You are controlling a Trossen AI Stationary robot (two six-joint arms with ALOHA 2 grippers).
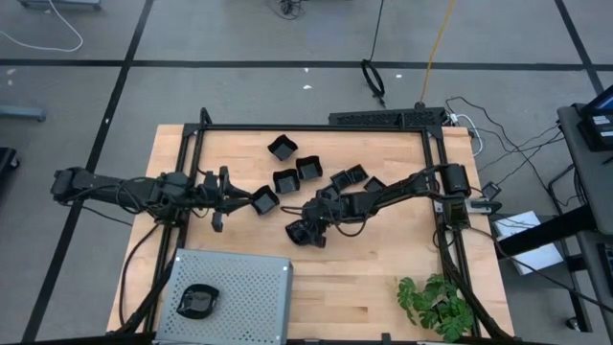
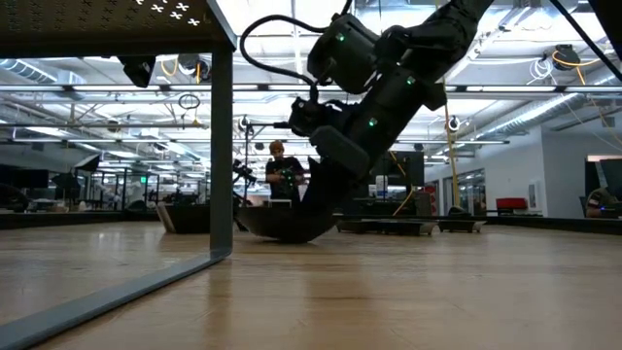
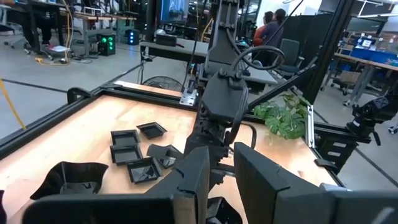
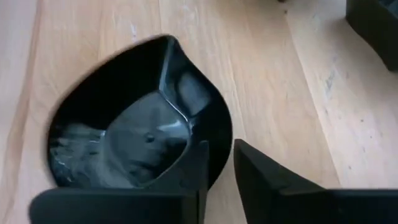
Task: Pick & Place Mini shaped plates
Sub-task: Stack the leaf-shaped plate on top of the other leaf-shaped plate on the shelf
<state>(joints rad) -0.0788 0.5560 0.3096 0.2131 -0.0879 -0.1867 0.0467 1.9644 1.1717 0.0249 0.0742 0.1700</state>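
Several glossy black mini plates (image 1: pixel 308 169) lie flat mid-table, toward the far edge. One more (image 1: pixel 198 302) sits on the grey perforated tray (image 1: pixel 254 287) at the near left. My right gripper (image 1: pixel 308 228) is closing on a rounded plate (image 4: pixel 124 124), just near of that group. My left gripper (image 1: pixel 230 197) hovers left of centre with only a slit between its fingers (image 3: pixel 221 186) and nothing in it. A square plate (image 1: pixel 263 199) lies just ahead of it, also seen in the left wrist view (image 3: pixel 71 177). My right gripper straddles the rounded plate's rim (image 4: pixel 208 127), one finger (image 4: pixel 186 177) inside the bowl and the other outside. It comes slanting down from the table's right. The plate (image 2: pixel 292 222) still rests on the table under the fingers.
A black rail frame (image 1: pixel 306 127) borders the working area, and the tray's leg stands in the low view. A potted plant (image 1: pixel 436 302) sits at the near right corner. Bare wood lies between the tray and the plant.
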